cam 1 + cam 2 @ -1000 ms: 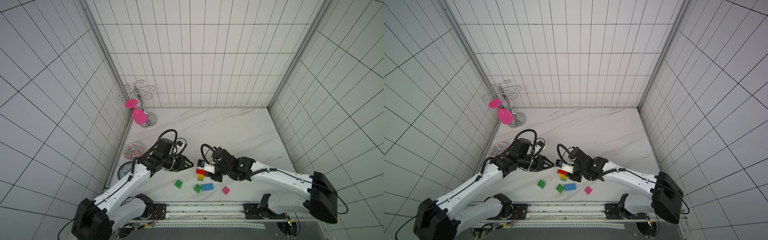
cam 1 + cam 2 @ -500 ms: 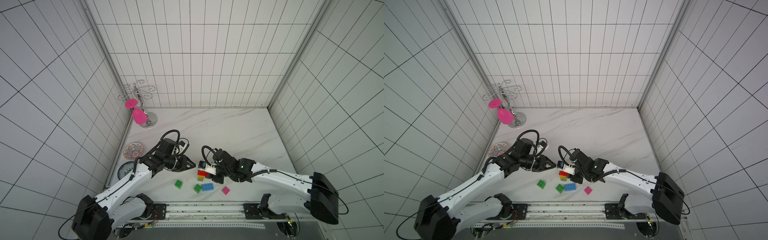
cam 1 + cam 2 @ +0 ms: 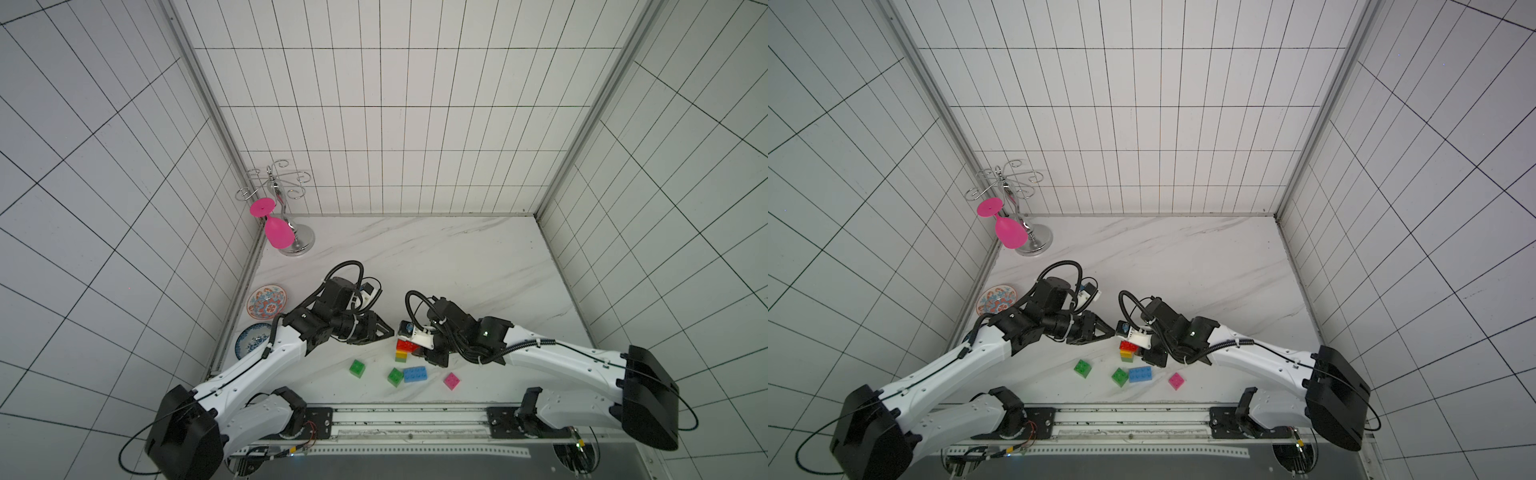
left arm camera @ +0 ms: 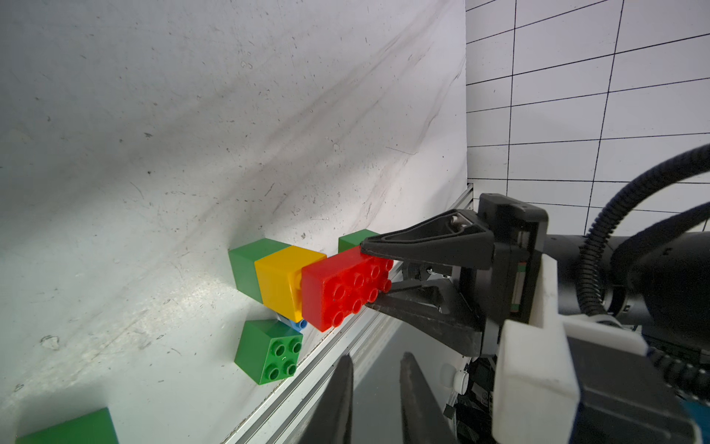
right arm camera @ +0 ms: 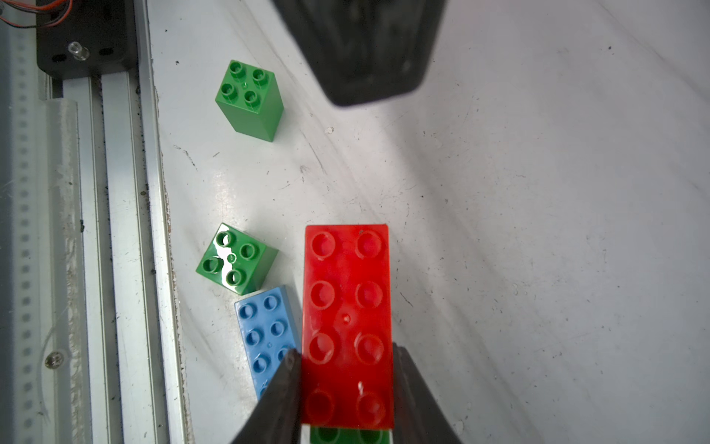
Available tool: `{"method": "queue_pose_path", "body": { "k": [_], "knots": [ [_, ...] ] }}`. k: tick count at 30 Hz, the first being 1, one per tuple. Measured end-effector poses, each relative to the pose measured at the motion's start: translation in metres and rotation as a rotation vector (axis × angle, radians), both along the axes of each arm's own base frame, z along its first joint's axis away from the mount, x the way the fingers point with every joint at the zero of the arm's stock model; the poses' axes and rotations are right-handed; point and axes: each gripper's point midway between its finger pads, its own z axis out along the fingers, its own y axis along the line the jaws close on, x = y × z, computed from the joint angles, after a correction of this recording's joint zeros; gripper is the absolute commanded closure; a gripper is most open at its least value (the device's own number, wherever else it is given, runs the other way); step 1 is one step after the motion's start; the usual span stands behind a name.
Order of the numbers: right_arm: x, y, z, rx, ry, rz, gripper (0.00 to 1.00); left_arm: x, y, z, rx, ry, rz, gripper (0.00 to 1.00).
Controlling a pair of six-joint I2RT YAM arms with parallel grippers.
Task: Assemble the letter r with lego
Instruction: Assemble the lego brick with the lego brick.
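Right wrist view settles the key relation: the red brick [image 5: 347, 292] sits btwn the fingers of the right gripper [image 5: 345, 355]. Its long axis runs straight out from them, and they are clamped on its two long sides at the near end only. The rest sticks out free, pointing toward the left gripper [image 3: 380, 332]. Both top views put that gripper just beside the free end, not touching. The left wrist view shows its fingers [image 4: 340, 388] a narrow gap apart w/ nothing btwn them.

Same view: the red brick lies across a yellow cube [image 4: 282, 282], which sits on a bottom green cube [image 4: 246, 265] standing on the table [image 3: 457, 270]. Only the free end is over the yellow cube; the gripped end overhangs, i.e. stem + arm of an r. A sliver of yellow stud seems to show at the joint, so the red brick prob. isn't pressed home, tho it's hard to be sure. The next move is likely a push down over the yellow cube. The left gripper is nearer that spot; the right one, out on the overhang, could lever the brick off.

The table is white, marble-look, hard and scuffed, so the stack may slide under side load. Room is tight at the front. A blue brick [image 5: 265, 330] lies just beside and below the red one, w/ a loose green cube [image 5: 238, 259] just beside its end. Another green cube [image 5: 249, 98] and a pink cube [image 3: 451, 380] are near, all close to the front rail [image 5: 115, 230]. There is more room toward the back wall.
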Motion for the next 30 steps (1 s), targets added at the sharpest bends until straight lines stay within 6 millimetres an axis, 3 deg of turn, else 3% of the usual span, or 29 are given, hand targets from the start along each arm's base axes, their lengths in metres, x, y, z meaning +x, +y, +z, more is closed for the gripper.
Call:
{"method": "queue_pose_path", "body": {
  "k": [30],
  "knots": [
    [-0.004,0.001,-0.004,0.01,0.032,0.015,1.0,-0.006,-0.013,-0.011,0.015,0.029,-0.043,0.76]
  ]
}}
